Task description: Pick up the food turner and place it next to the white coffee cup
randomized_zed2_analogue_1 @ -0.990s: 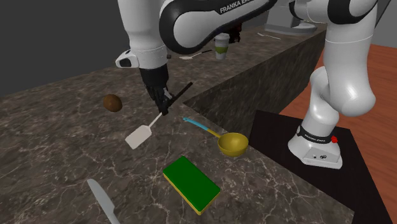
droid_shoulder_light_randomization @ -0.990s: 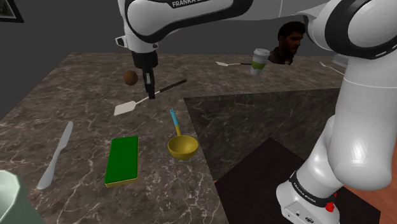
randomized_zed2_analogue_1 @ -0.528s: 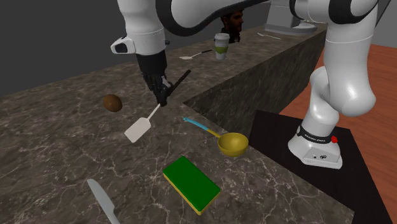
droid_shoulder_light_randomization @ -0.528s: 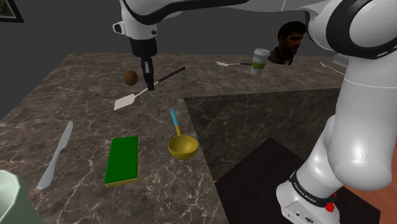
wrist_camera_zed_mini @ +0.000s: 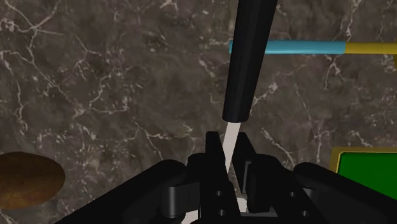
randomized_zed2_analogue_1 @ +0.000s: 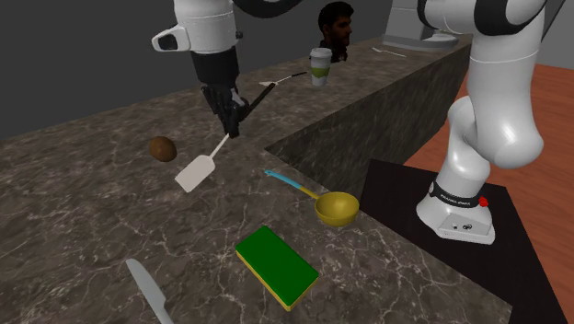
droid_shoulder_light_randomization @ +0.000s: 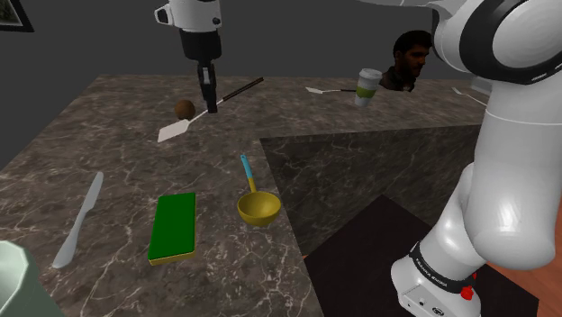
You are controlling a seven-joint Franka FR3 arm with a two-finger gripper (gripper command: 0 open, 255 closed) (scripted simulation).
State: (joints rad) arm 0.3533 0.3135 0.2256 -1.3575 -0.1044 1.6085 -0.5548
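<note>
The food turner [droid_shoulder_light_randomization: 176, 131] has a white blade, a thin white shank and a black handle [droid_shoulder_light_randomization: 240, 87]. It hangs tilted above the dark marble counter [droid_shoulder_light_randomization: 108, 171], blade end lower. My gripper [droid_shoulder_light_randomization: 211, 108] is shut on the white shank, seen too in the second exterior view as gripper [randomized_zed2_analogue_1: 233, 130] with the turner blade [randomized_zed2_analogue_1: 194, 172] below it. In the wrist view the fingers [wrist_camera_zed_mini: 215, 151] clasp the shank and the turner's black handle [wrist_camera_zed_mini: 249, 57] runs away from them. The white coffee cup [droid_shoulder_light_randomization: 367, 87] with a green band stands on the far counter, also as cup [randomized_zed2_analogue_1: 319, 67].
A brown round object [droid_shoulder_light_randomization: 185, 110] lies to the left of the gripper. A yellow ladle with a blue handle [droid_shoulder_light_randomization: 255, 203], a green sponge [droid_shoulder_light_randomization: 174, 225] and a grey knife [droid_shoulder_light_randomization: 79, 219] lie nearer. A white spoon [droid_shoulder_light_randomization: 326, 90] and a head bust [droid_shoulder_light_randomization: 408, 59] are by the cup.
The gripper has risen with the turner clamped in it, lifting it off the counter and carrying it slightly toward the far side.
</note>
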